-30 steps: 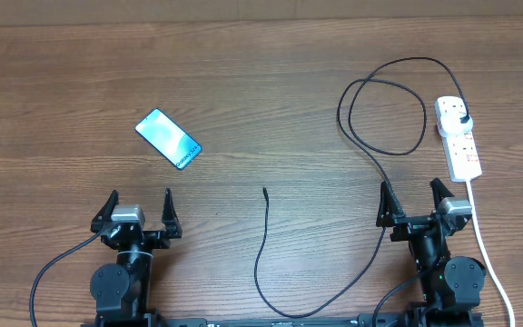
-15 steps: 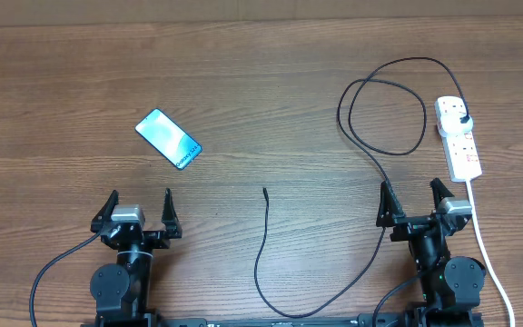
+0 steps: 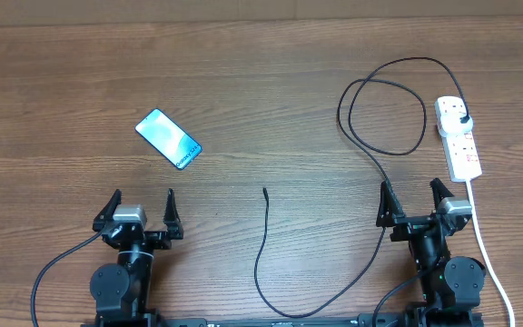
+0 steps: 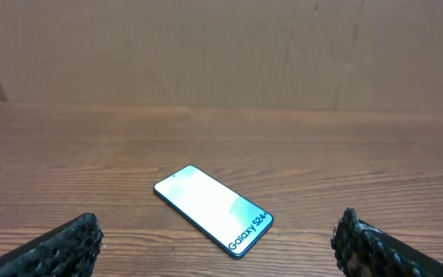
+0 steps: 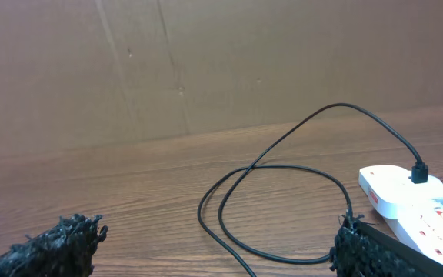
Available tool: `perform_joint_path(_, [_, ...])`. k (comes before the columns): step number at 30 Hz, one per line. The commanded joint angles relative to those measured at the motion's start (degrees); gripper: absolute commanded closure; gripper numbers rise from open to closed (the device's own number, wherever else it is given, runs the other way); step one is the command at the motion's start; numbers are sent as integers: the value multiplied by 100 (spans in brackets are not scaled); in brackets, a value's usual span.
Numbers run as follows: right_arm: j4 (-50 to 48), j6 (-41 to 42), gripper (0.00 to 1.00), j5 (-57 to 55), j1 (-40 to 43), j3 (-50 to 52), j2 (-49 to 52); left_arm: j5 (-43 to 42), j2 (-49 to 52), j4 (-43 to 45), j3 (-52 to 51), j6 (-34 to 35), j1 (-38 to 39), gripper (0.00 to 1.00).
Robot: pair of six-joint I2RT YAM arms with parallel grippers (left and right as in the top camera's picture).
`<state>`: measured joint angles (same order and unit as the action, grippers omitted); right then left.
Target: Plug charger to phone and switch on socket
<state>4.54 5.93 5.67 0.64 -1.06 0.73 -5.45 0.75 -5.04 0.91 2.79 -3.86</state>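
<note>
The phone (image 3: 168, 139) lies flat and diagonal on the wooden table at the left, its light blue screen facing up. It also shows in the left wrist view as the phone (image 4: 214, 209), just beyond my spread fingers (image 4: 68, 246). My left gripper (image 3: 143, 194) stands open and empty, nearer the front edge than the phone. The charger (image 3: 263, 238) runs from its free tip at mid-table, curves along the front, then loops up to its plug head (image 3: 462, 119), which sits in the socket (image 3: 462, 153) at the far right. My right gripper (image 3: 410, 187) is open and empty, just left of the socket. The charger's loop (image 5: 283, 165) lies ahead of it.
A white cord (image 3: 488, 259) runs from the socket down the right side past my right arm. The black cable passes close by the right gripper's left finger. A brown cardboard wall (image 4: 221, 46) closes off the far side of the table.
My left gripper has shifted very slightly to the right. Nothing else has moved.
</note>
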Motion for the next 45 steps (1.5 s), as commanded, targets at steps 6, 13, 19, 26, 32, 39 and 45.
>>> perform_joint_path(6, [-13,-35,0,-50,-26,59,-57,-164,-42,-647,610,-2,-26,0])
perform_joint_path(13, [-13,-35,0,-50,-26,59,-57,-164,205,-1040,1228,-2,-24,0])
perform_joint_path(19, [-11,-37,0,-50,-26,59,-57,-166,935,-1045,1779,0,-24,0])
perform_joint_path(26, [-11,-37,0,-50,-26,59,-57,-197,2400,-1344,2883,-2,-24,0])
perform_joint_path(32, [-11,-35,0,-50,-26,59,-57,-428,3663,-1768,4035,0,-24,0])
perform_joint_path(39, [-13,-37,0,-50,-26,59,-57,-428,5283,-3056,5716,-7,-24,0])
perform_joint_path(45, [-11,-35,0,-50,-26,59,-57,-428,6570,-4201,6738,-118,-20,0])
